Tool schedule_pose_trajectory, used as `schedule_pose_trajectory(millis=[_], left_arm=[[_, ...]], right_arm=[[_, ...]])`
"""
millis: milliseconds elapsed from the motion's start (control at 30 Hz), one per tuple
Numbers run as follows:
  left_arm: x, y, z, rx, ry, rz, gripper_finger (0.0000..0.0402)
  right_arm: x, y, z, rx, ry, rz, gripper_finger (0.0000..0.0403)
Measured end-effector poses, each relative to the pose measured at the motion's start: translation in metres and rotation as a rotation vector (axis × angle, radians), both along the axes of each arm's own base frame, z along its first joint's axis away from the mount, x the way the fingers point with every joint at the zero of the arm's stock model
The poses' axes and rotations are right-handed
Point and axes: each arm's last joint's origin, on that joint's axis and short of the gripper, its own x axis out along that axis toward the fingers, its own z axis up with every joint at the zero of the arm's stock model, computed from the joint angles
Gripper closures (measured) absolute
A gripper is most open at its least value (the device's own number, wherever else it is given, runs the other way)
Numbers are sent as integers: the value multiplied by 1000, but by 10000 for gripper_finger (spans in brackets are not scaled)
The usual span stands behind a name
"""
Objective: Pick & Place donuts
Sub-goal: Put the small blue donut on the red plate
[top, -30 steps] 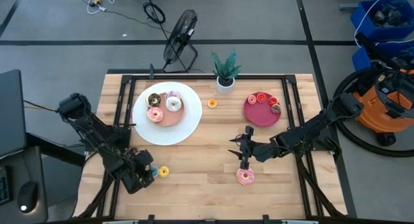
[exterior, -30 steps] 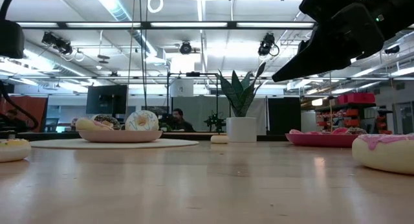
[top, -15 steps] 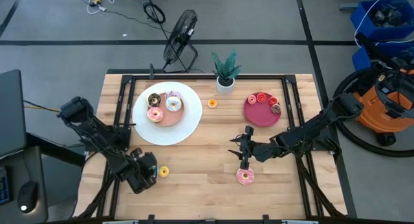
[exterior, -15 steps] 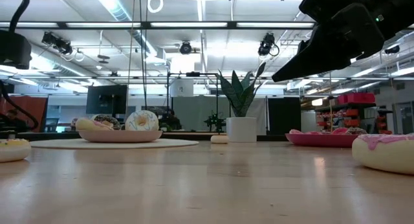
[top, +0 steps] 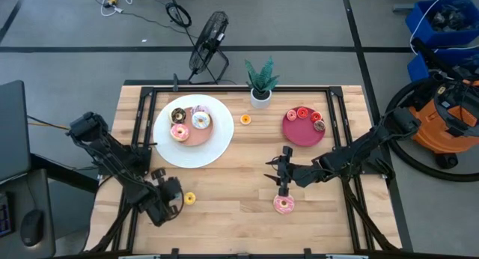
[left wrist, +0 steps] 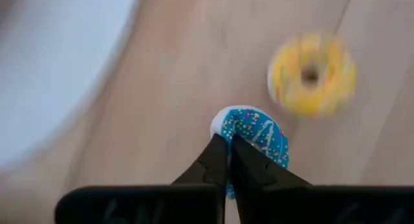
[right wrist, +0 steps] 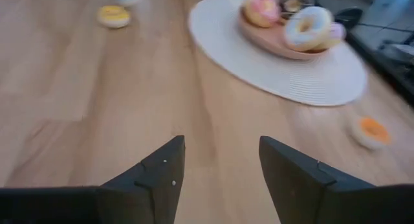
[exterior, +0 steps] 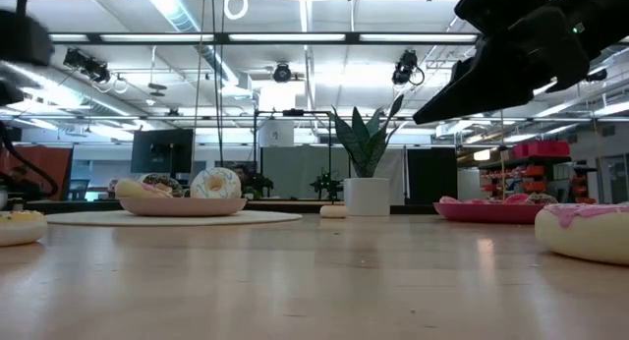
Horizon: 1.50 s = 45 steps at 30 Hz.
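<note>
My left gripper [left wrist: 228, 141] is shut near the table's front left, pointing steeply down. Its tips stand at the rim of a small blue sprinkled donut [left wrist: 259, 134], which lies beside a small yellow donut [left wrist: 312, 75]. In the high view the left hand [top: 168, 197] hides the blue donut, and the yellow donut [top: 189, 197] lies just to its right. My right gripper [right wrist: 222, 160] hangs open and empty above the table's middle, just beyond a pink-frosted donut [top: 284, 205] lying flat on the wood. My left gripper has its shut fingertips [left wrist: 220, 149] over the near rim [left wrist: 218, 123] of the blue donut, coming from above. Nothing shows between the tips. I cannot tell whether they touch the donut.
A big white plate [top: 218, 148] at the back left carries a pink dish [top: 196, 138] with several frosted donuts. A magenta dish [top: 301, 136] at the back right holds small donuts. A tiny orange donut [top: 245, 120] and a potted plant [top: 261, 85] stand between them.
My left gripper has rolled about its own pointing line above the spot beside the yellow donut. In the low view its hand has gone up toward the picture's top corner. The donuts on the table lie where they were.
</note>
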Motion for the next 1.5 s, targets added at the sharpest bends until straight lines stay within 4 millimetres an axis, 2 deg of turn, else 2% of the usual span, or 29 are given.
schedule_pose_trajectory(millis=[200,367,600,767,900,1100,1300,1400,1500], left_arm=[[19,0,12,225,-309,-71,392],[52,4,16,418,-496,-99,393],[114,15,-4,744,-584,-38,392],[142,26,-20,798,-600,24,392],[151,30,-27,793,-632,58,392],[155,29,-28,758,-655,37,391],[154,26,-27,751,-667,33,391],[154,25,-26,748,-674,32,391],[154,25,-26,745,-680,33,391]], right_arm=[[8,7,-7,-21,-2,144,195],[22,13,-17,-69,-87,205,195],[42,2,-28,36,-229,108,195],[51,-9,-33,65,-262,54,195],[67,-11,-34,43,-256,42,195],[94,-13,-31,38,-243,-4,195],[104,-21,-27,48,-217,-77,198],[107,-23,-26,77,-209,-65,215],[107,-25,-28,85,-194,-50,252]])
